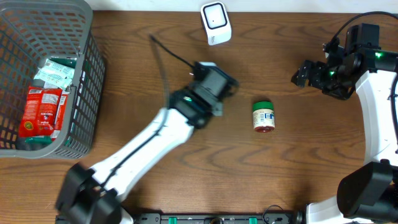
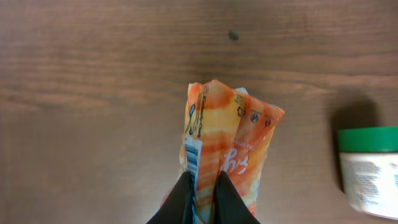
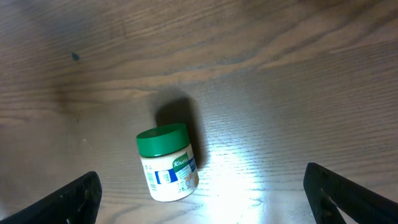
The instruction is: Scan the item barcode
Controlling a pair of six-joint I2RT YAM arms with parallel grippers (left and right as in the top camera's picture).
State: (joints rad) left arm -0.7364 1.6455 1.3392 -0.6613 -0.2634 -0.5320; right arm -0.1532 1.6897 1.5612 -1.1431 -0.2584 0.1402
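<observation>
left gripper (image 2: 203,182) jaws clamped on orange packet (image 2: 239,146), right gripper (image 3: 202,186) jaws wide apart above green-lid jar (image 3: 165,163) lying on table (image 3: 292,74)

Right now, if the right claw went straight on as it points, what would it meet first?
Likely the green-lidded jar on the table, slightly off centre for the open right claw; depth unclear.

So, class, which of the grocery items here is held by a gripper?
The orange packet, pinched in the left gripper. The green-lidded jar lies alone on the table, and the other packets sit in the basket.
</observation>
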